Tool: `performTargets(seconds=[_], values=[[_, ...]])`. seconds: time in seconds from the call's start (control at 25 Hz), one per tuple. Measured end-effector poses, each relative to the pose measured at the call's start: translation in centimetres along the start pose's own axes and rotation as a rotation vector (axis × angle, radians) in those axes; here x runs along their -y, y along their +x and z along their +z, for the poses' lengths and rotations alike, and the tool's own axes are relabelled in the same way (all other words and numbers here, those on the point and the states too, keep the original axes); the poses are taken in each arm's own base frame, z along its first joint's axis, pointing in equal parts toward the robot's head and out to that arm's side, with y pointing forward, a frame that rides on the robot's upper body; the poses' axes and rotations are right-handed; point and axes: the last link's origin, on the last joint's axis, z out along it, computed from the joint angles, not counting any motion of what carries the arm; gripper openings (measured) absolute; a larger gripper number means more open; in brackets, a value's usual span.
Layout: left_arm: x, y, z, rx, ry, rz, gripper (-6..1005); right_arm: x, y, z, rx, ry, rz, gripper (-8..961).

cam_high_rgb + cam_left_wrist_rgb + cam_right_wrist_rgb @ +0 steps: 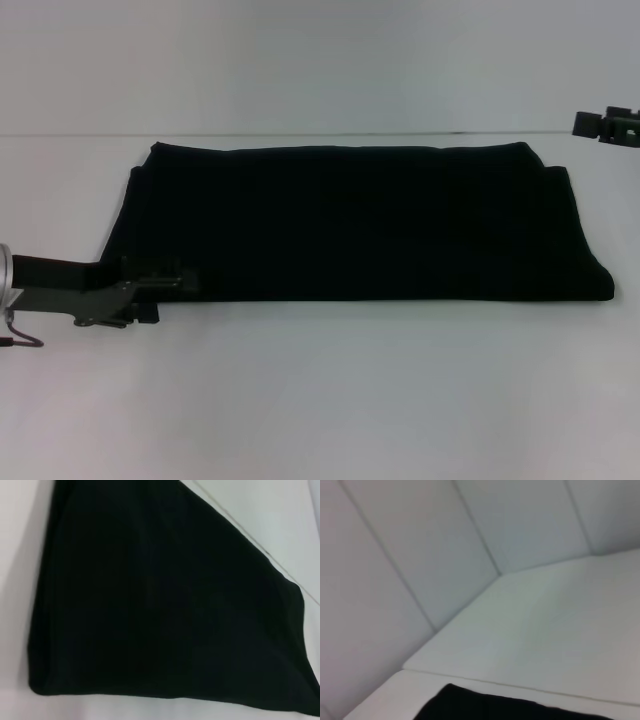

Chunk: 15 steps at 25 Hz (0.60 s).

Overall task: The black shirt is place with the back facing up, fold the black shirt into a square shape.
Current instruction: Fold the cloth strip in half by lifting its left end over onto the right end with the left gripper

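Observation:
The black shirt lies on the white table, folded into a long wide band with layered edges at its left and right ends. It fills the left wrist view, and one corner of it shows in the right wrist view. My left gripper is low at the shirt's near left corner, its tip at the fabric edge. My right gripper is raised at the far right, beyond the shirt's far right corner and apart from it.
The white table top extends bare in front of the shirt to the near edge. A white wall rises some way behind the shirt's far edge; its panel seams show in the right wrist view.

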Motion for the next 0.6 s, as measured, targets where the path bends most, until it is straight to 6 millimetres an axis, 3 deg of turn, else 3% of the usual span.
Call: performTargets(seconds=[0.28,0.6], values=[[1.1,0.0,-0.2,-0.016,0.055,-0.082,893,-1.5,0.2,0.6,-0.076,-0.098,-0.134,909],[1.6,0.4,-0.1,-0.044,0.098,-0.132,892,-2.3,0.2,0.8,-0.143,-0.156,-0.174,908]])
